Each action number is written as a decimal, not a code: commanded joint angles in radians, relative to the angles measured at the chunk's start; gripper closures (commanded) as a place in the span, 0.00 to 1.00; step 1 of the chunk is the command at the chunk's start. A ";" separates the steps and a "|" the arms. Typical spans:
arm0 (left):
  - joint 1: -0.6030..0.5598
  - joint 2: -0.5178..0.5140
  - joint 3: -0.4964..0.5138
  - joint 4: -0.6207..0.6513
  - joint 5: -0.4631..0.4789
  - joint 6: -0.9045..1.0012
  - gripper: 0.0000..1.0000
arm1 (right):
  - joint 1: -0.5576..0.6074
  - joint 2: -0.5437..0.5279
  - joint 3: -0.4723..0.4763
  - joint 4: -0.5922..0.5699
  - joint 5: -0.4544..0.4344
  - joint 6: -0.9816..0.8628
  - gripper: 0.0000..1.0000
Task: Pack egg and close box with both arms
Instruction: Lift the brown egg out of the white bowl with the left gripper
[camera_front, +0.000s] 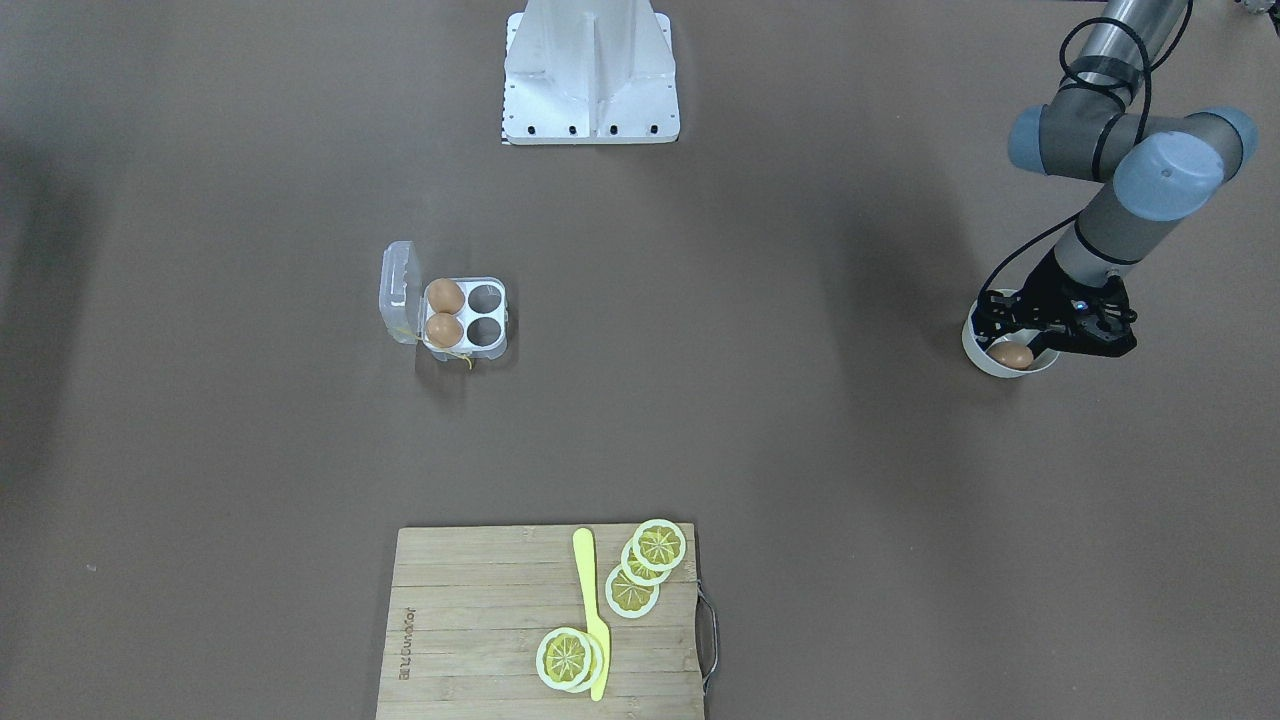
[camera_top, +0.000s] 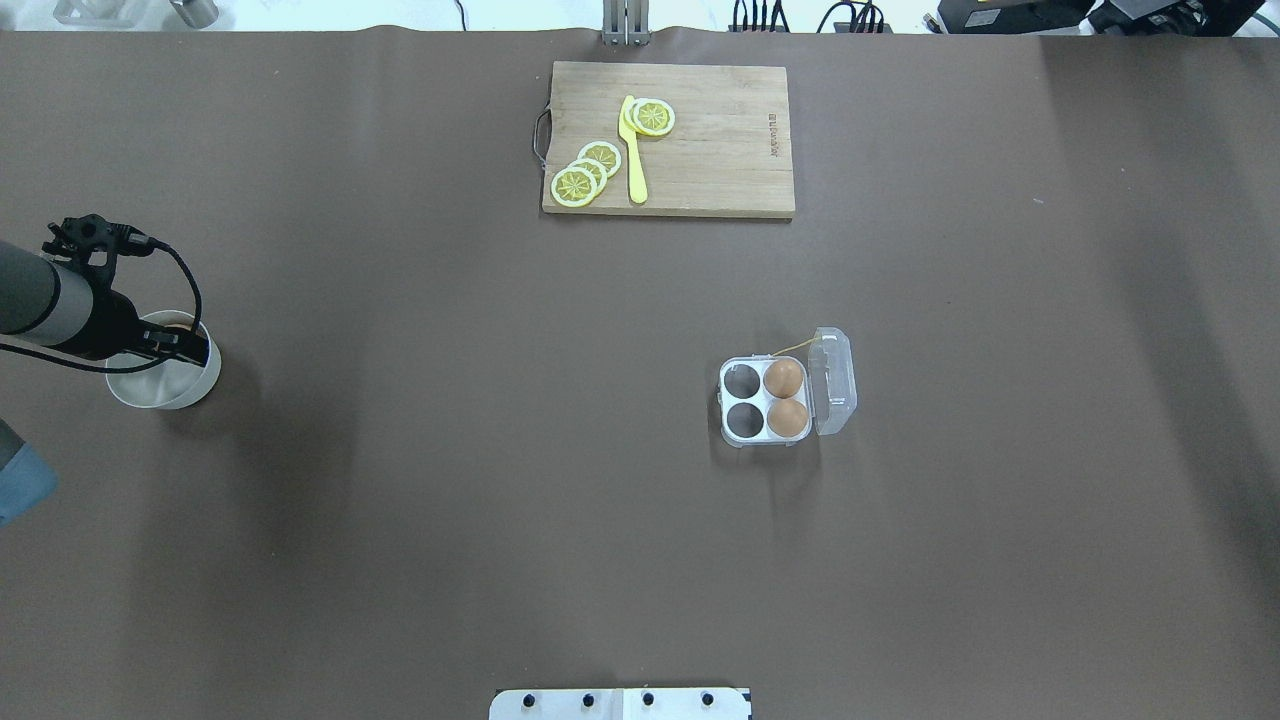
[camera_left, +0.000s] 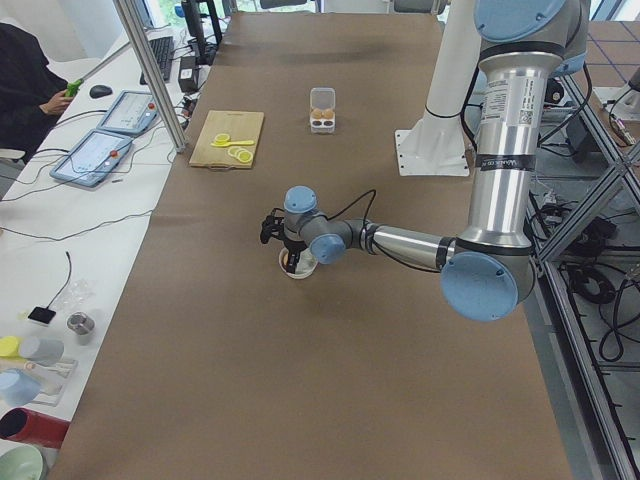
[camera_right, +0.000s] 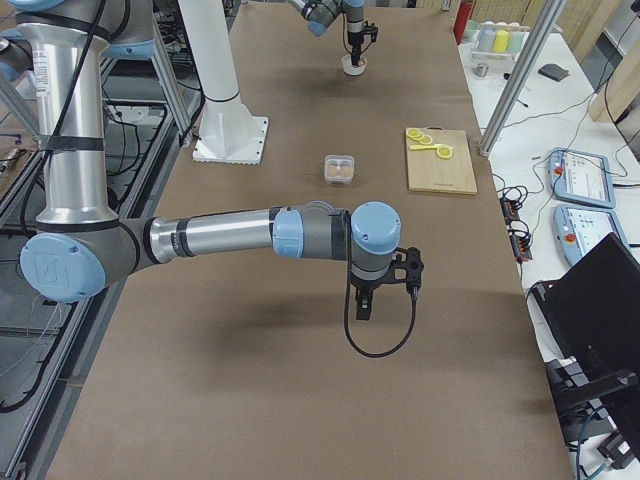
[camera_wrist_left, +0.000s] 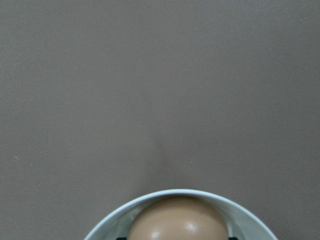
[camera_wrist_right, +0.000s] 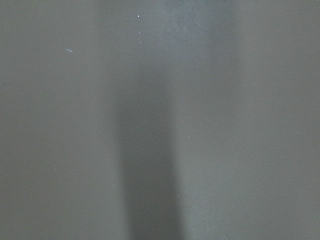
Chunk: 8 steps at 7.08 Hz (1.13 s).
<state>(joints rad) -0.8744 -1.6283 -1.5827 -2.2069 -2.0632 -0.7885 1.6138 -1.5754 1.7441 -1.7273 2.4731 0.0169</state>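
The clear box (camera_front: 465, 318) lies mid-table with its lid open; it also shows in the overhead view (camera_top: 765, 400). It holds two brown eggs (camera_front: 445, 296) (camera_front: 444, 330); its other two cells are empty. A third egg (camera_front: 1012, 355) lies in a white bowl (camera_front: 975, 350) at the table's left end. My left gripper (camera_front: 1022, 340) reaches down into that bowl. In the left wrist view the egg (camera_wrist_left: 177, 220) fills the bottom, with black fingertips at both its sides. My right gripper (camera_right: 365, 305) hangs over bare table, away from the box; I cannot tell whether it is open or shut.
A wooden cutting board (camera_front: 470, 620) with lemon slices (camera_front: 658, 545) and a yellow knife (camera_front: 592, 610) lies at the operators' edge. The white metal stand (camera_front: 590, 70) is at the robot's side. The right wrist view shows only brown table.
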 joint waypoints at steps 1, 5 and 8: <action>0.000 -0.004 0.001 0.001 0.000 0.000 0.24 | 0.000 0.000 -0.002 0.000 0.001 0.000 0.00; -0.002 -0.007 0.006 0.001 0.000 0.000 0.25 | 0.000 -0.002 -0.003 0.000 0.001 -0.002 0.00; -0.003 -0.013 0.013 0.000 0.000 0.000 0.33 | 0.000 -0.002 -0.003 0.000 0.001 -0.002 0.00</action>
<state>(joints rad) -0.8765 -1.6402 -1.5704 -2.2061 -2.0632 -0.7885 1.6138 -1.5769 1.7411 -1.7273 2.4743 0.0153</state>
